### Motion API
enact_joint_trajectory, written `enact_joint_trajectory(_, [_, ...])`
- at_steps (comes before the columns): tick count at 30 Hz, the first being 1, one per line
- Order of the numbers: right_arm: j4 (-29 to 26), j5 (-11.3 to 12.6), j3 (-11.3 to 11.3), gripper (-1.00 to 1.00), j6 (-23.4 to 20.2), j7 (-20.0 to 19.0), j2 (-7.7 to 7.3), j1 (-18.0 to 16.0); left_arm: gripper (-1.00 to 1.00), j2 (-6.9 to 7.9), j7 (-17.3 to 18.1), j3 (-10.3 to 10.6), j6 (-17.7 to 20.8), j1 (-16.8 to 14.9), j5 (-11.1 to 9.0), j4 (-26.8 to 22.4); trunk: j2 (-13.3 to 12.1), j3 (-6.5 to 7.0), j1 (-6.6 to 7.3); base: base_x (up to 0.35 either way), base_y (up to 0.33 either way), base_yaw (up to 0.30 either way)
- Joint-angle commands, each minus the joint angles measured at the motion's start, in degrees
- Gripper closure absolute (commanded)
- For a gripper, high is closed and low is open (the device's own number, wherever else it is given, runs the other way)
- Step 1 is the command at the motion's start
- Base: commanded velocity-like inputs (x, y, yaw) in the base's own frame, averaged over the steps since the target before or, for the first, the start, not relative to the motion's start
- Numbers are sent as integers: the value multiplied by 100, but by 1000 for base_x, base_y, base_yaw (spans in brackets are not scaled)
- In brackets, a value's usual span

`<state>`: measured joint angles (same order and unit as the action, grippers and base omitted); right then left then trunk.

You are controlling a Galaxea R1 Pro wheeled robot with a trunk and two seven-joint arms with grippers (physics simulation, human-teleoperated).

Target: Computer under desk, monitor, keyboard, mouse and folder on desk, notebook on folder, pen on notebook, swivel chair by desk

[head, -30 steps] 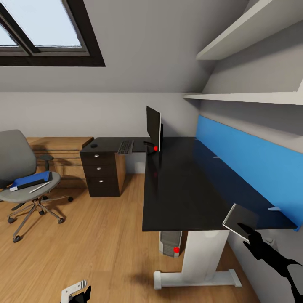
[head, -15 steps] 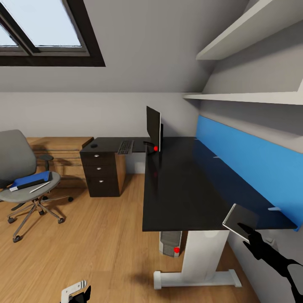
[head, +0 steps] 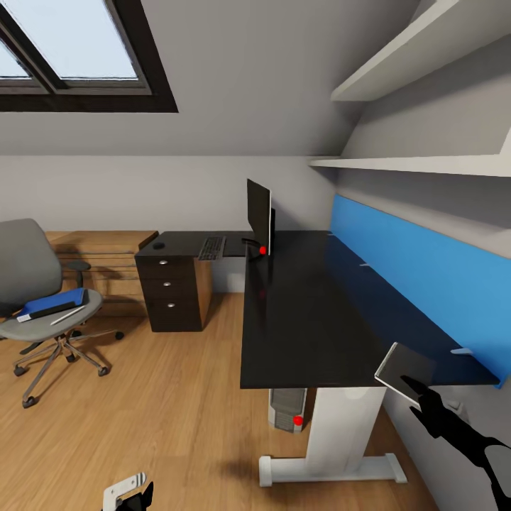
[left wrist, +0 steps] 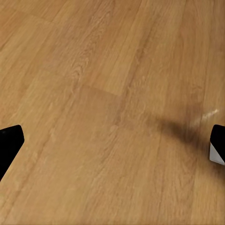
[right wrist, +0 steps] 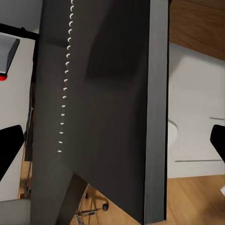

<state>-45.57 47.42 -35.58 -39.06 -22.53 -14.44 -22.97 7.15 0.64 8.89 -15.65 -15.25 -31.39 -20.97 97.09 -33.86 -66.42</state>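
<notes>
The black desk (head: 312, 312) carries the monitor (head: 259, 213), the keyboard (head: 211, 247) and the mouse (head: 158, 245) at its far end. Below its near end stands the computer (head: 287, 410). The swivel chair (head: 32, 284) stands at the left, apart from the desk, with the blue folder (head: 50, 303) and the pen (head: 65, 314) on its seat. The black spiral notebook (right wrist: 108, 103) hangs tilted at the desk's near corner (head: 403, 369), just in front of my right gripper (head: 413, 390). In the right wrist view its fingertips (right wrist: 10, 145) stand wide apart, clear of the notebook. My left gripper (left wrist: 112, 150) is open, low over the wood floor.
A blue wall panel (head: 426, 277) runs behind the desk, with white shelves (head: 426, 163) above it. A drawer unit (head: 170, 294) sits under the desk's far end, and a wooden dresser (head: 106, 262) stands behind the chair. Open wood floor (head: 163, 411) lies between chair and desk.
</notes>
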Motion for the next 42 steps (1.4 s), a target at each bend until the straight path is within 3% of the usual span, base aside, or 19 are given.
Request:
enact_joint_trajectory(1, [1, 4, -20, -100, -40, -13, 2, -6, -100, 5, 7, 42, -26, -4, -60, 5, 3, -6, 0, -4, 0, 0])
enact_joint_trajectory(42, [4, 4, -103, -100, -38, -5, -6, -6, -100, -3, 7, 43, -26, -4, -58, 5, 3, -6, 0, -12, 0, 0])
